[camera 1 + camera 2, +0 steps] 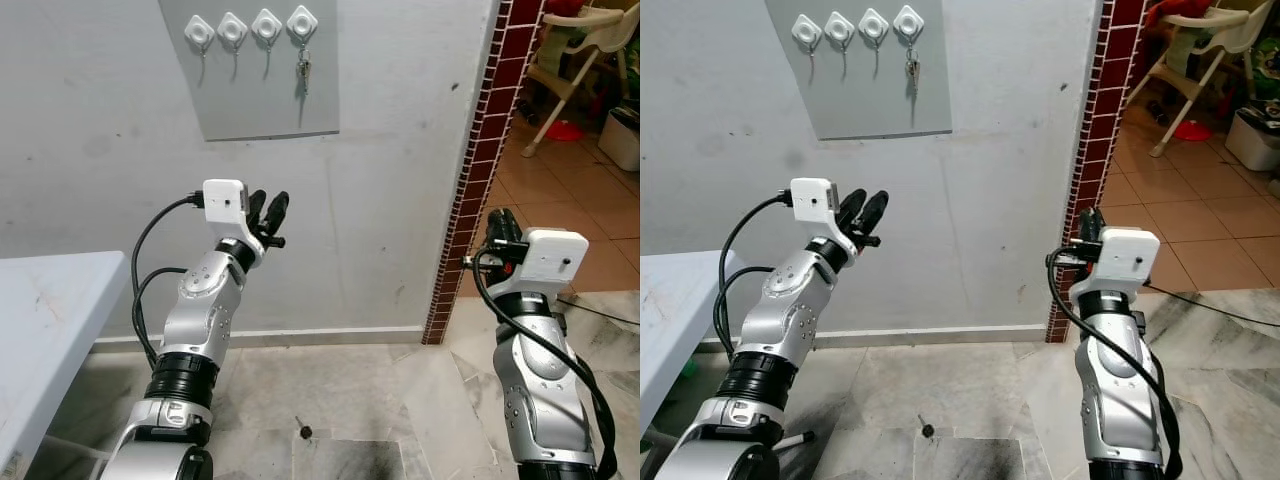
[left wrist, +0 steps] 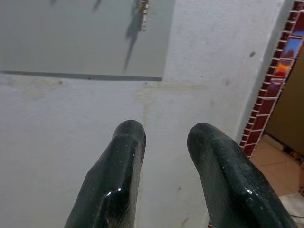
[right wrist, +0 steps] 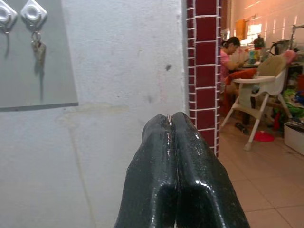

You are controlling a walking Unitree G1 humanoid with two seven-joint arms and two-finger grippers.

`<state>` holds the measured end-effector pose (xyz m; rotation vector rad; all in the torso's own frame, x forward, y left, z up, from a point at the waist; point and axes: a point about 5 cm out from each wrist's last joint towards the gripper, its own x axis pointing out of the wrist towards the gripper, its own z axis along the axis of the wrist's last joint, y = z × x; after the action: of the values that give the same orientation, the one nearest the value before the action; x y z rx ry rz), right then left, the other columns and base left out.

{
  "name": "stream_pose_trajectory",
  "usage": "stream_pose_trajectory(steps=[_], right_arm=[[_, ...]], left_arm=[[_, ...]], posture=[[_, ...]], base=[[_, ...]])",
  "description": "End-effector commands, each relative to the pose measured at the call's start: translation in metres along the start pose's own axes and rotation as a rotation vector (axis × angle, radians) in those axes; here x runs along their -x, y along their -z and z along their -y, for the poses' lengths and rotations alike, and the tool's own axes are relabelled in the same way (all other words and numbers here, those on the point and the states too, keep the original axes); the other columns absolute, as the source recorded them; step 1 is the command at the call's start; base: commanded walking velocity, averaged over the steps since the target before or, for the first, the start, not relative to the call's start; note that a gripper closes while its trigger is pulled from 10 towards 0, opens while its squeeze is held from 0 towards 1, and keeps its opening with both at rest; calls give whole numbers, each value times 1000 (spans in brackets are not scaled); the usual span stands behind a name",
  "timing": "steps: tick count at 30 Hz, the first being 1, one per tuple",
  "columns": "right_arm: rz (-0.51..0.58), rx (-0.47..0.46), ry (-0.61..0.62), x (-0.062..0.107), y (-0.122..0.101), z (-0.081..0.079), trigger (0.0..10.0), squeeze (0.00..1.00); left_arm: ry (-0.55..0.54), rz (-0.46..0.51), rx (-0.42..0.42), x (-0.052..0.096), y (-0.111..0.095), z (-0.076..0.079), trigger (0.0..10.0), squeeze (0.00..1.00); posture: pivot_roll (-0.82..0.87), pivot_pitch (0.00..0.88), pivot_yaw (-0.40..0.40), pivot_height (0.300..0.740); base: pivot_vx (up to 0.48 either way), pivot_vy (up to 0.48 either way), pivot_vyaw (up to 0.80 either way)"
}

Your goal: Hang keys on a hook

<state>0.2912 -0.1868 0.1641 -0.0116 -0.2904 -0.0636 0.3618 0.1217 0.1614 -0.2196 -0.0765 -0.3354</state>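
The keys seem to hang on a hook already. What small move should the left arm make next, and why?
Probably draw the left gripper back and down from the wall: the keys hang from the rightmost hook, and its fingers stand open, holding nothing.

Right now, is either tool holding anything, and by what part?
Nothing is held. The left tool is open and empty, raised toward the wall. The right tool is shut with nothing visible between its fingers. The keys hang on the rightmost hook.

Silver arms, white wrist cameras, black cables
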Motion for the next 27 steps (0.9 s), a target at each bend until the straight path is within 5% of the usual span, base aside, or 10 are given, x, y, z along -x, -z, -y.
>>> stream_pose_trajectory(steps=[1, 23, 27], right_arm=[[7, -1, -20, -5, -2, -5, 10000, 0], [-3, -16, -48, -6, 1, -9, 10000, 0], [-5, -16, -51, -6, 1, -10, 10000, 0]], left_arm=[[-29, 12, 3, 0, -5, -9, 10000, 0], [-69, 17, 15, 2, -6, -16, 10000, 0], [-83, 8, -12, 2, -5, -15, 10000, 0]], posture=[[-3, 0, 51, 740], [16, 0, 34, 740], [17, 0, 34, 740]], base=[[0, 352, 0], [0, 459, 0], [0, 0, 0]])
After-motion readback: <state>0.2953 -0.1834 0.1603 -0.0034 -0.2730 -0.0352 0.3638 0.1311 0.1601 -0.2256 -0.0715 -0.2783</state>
